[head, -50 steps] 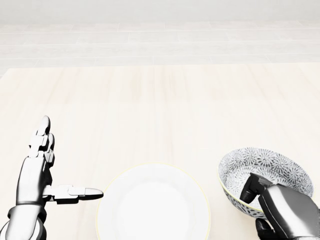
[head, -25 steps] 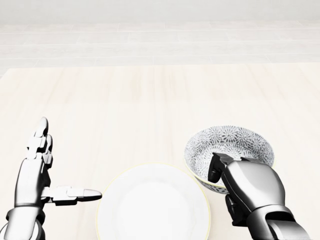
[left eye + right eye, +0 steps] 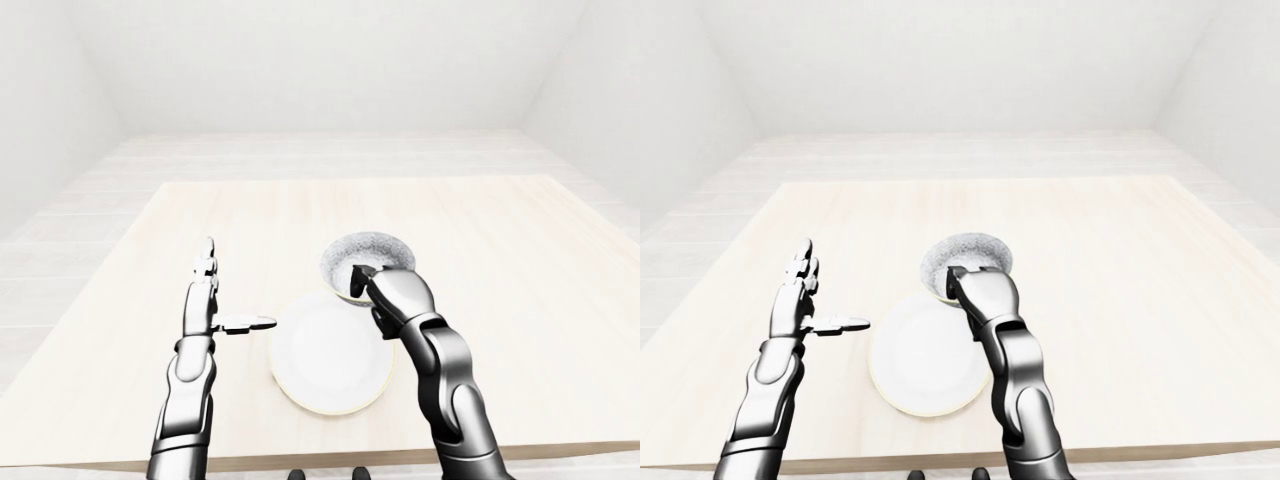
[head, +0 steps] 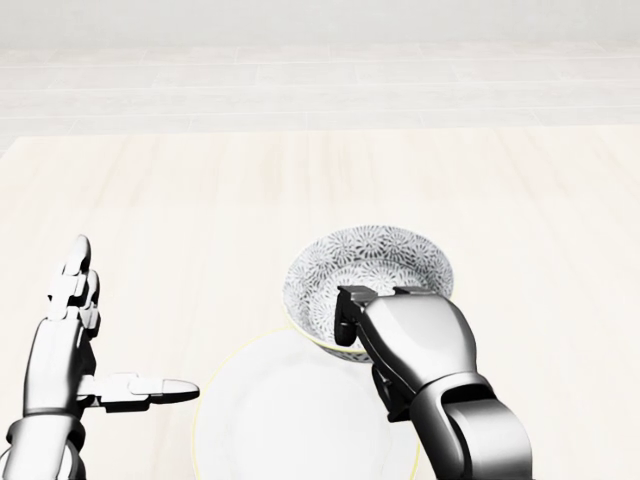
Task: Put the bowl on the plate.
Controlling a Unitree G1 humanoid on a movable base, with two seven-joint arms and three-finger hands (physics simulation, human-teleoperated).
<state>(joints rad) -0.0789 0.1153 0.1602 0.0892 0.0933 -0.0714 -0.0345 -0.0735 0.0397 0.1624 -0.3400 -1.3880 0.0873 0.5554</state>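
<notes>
Pale wood worktop [image 4: 300, 190]: the right hand [image 4: 410, 345], palm down, has its fingers [image 4: 350, 312] clenched on the rim of the patterned bowl [image 4: 370, 262], which overlaps the white plate [image 4: 280, 420] near the worktop's bottom edge. The left hand [image 4: 62, 350] is released and upright.

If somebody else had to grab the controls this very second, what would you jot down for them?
Right hand: shut on the near rim of the patterned bowl.
Left hand: open and empty, to the left of the white plate.
Bowl: at the plate's upper-right edge in the head view, not over its middle.
Done: bowl grasped.
Left: bring it over the plate's centre, lower it, let go.
</notes>
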